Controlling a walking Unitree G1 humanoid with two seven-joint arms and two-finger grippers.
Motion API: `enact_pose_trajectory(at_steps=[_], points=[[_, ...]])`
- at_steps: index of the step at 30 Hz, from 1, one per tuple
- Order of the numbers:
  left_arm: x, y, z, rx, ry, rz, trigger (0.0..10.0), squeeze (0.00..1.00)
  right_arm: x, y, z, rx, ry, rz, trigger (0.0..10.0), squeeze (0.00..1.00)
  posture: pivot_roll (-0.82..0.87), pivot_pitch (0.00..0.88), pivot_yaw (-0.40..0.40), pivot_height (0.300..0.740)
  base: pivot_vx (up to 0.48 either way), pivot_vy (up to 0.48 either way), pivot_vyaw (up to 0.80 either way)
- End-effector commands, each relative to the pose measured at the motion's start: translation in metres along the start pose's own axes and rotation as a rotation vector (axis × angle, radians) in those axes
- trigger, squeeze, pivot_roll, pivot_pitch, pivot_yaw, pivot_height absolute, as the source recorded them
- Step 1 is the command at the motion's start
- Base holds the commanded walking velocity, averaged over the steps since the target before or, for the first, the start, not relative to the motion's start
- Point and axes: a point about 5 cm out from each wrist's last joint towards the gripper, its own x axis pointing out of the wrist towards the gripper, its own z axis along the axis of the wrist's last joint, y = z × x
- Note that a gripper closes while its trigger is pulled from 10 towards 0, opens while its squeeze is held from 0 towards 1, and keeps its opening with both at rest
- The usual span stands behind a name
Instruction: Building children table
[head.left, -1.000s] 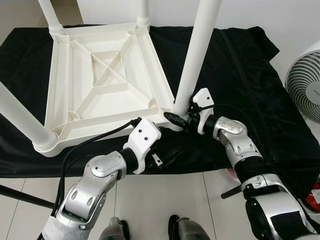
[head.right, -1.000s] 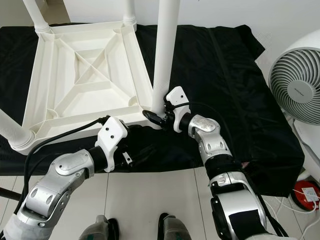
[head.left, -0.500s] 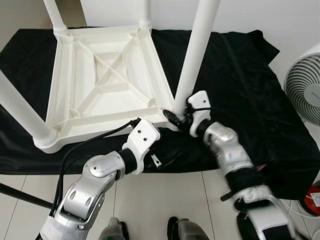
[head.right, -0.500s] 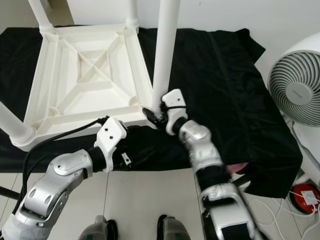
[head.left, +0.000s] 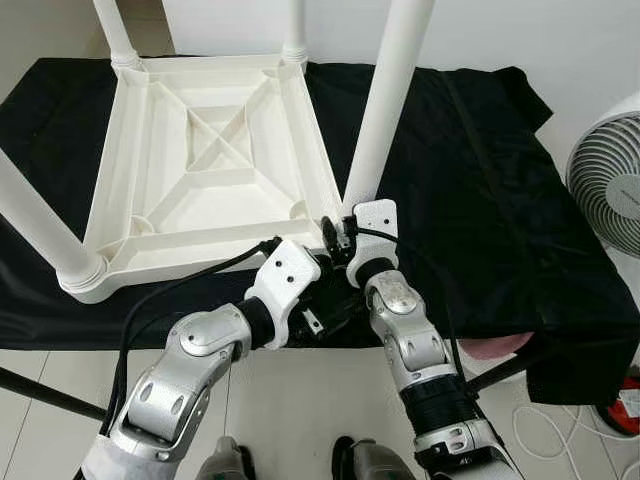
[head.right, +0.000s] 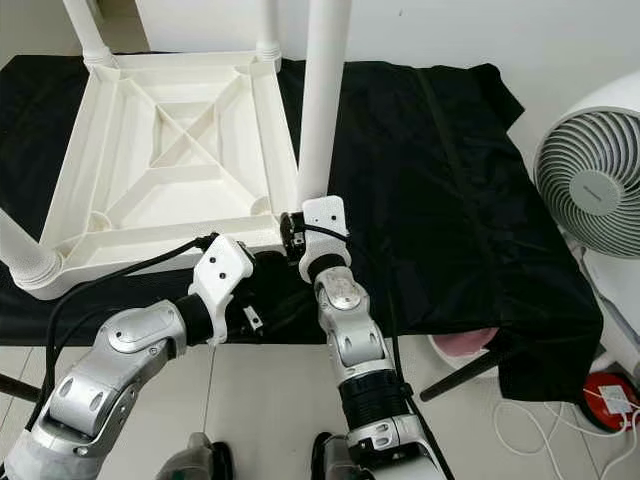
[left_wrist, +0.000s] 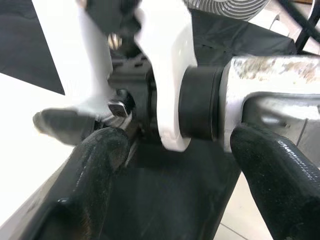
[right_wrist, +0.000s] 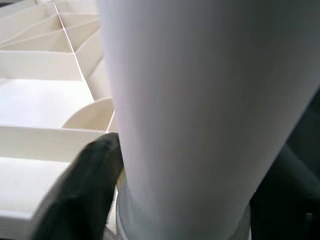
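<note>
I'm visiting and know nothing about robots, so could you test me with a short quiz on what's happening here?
1. True or false: the white table lies upside down on the black cloth.
2. Which gripper is at the base of the nearest table leg: A) left, B) right?
3. Fill in: beside the cloth, on the robot's right, stands a white ___.

Key: 1 true; 2 B; 3 fan.

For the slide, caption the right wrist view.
Right gripper straddling the white plastic table leg beside the upturned ribbed tabletop.
</note>
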Motion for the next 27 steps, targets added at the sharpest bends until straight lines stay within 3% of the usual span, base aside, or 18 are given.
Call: enact_pose_trajectory(at_steps=[1,5,8,9,10,22,27], points=[[-0.002,0.000,-0.002,-0.004,0.009,0.030,10.0,0.00,0.002,-0.011,-0.002,0.000,0.007,-0.003,10.0,1.00,-0.01,0.123,-0.013,0.740,0.000,0.000,0.00],[-0.002,0.000,-0.003,-0.002,0.009,0.032,10.0,0.00,0.001,-0.030,0.004,-0.034,0.003,-0.046,10.0,1.00,-0.01,0.120,-0.018,0.740,0.000,0.000,0.00],[-0.002,0.000,-0.003,-0.004,0.008,0.032,10.0,0.00,0.000,-0.033,0.006,-0.048,0.000,-0.049,10.0,1.00,-0.01,0.120,-0.018,0.740,0.000,0.000,0.00],[-0.001,0.000,-0.003,-0.004,0.008,0.034,10.0,0.00,0.001,-0.033,0.007,-0.052,-0.003,-0.023,10.0,0.32,-0.01,0.122,-0.023,0.740,0.000,0.000,0.00],[-0.001,0.000,-0.003,-0.005,0.007,0.035,10.0,0.00,0.000,-0.032,0.008,-0.048,-0.012,-0.010,10.0,0.00,-0.01,0.122,-0.023,0.740,0.000,0.000,0.00],[-0.002,-0.001,-0.003,-0.010,0.006,0.034,10.0,0.00,0.008,-0.041,0.034,-0.093,-0.112,0.285,10.0,0.00,-0.01,0.117,-0.024,0.740,0.000,0.000,0.00],[-0.002,-0.003,-0.003,-0.011,0.006,0.029,10.0,0.00,0.009,-0.046,0.035,-0.116,-0.100,0.407,10.0,0.00,-0.02,0.110,-0.022,0.740,0.000,0.000,0.00]])
